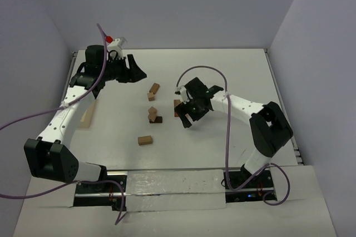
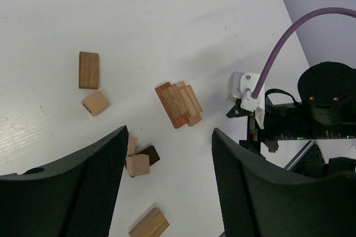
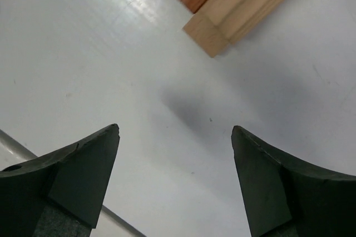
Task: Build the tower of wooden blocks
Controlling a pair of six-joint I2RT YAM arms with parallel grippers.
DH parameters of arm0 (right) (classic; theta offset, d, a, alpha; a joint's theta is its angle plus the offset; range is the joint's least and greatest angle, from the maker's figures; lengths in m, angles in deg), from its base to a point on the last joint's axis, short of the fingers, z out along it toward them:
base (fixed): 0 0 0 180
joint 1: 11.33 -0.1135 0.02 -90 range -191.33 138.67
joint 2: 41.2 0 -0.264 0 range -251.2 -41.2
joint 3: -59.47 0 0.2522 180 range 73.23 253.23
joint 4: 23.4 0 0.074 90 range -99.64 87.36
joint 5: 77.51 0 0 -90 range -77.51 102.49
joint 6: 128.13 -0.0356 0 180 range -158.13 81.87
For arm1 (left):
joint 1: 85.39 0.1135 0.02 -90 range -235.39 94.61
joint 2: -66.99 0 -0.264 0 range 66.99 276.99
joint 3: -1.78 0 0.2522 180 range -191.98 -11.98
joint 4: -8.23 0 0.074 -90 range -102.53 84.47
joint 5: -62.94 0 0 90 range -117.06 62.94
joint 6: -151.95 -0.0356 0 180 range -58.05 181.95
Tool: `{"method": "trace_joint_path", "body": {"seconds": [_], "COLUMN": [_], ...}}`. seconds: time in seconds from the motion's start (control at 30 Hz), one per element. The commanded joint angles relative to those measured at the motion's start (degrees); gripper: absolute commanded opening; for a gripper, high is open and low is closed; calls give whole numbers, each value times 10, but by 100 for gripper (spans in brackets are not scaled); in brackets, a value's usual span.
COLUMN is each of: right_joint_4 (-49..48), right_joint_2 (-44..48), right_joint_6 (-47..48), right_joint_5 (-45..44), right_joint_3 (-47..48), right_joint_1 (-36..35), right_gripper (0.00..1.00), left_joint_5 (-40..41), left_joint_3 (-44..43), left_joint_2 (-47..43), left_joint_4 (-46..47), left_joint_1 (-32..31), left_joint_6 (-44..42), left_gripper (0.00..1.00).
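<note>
Both pincers gape empty: my right pincer [image 3: 175,131] hangs just beside the tower [image 2: 179,103], tan bricks over a reddish one on the counter [image 1: 222,70], clear of knocking it I judge, while my left pincer [image 2: 169,132] hovers above scattered wood blocks [image 2: 88,70].

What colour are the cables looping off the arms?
Purple; a cable shows best in the left wrist view.

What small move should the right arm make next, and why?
Probably carry the right gripper left towards the small tan wooden block by the dark brown one: its jaws stand open and empty beside the stacked reddish-brown and tan brick tower, and that block lies nearest.
</note>
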Motion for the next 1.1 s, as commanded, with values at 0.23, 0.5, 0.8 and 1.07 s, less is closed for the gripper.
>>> {"method": "trace_joint_path", "body": {"seconds": [0.23,0.5,0.8,1.07], "right_joint_4": [-109,-54,12,21], "right_joint_2": [47,-42,-93,-105], "right_joint_6": [303,423,482,495], "right_joint_5": [156,172,150,124], "right_joint_3": [-59,22,64,63], "right_joint_1": [8,19,18,18], "right_gripper": [34,9,8,9], "left_joint_5": [-68,-67,-83,-90], "left_joint_3": [18,2,-7,-20], "left_joint_2": [-12,-4,5,16], "left_joint_4": [28,22,14,11], "left_joint_1": [4,4,4,4], "left_joint_6": [-70,-90,-100,-98], "left_gripper": [62,60,59,59]}}
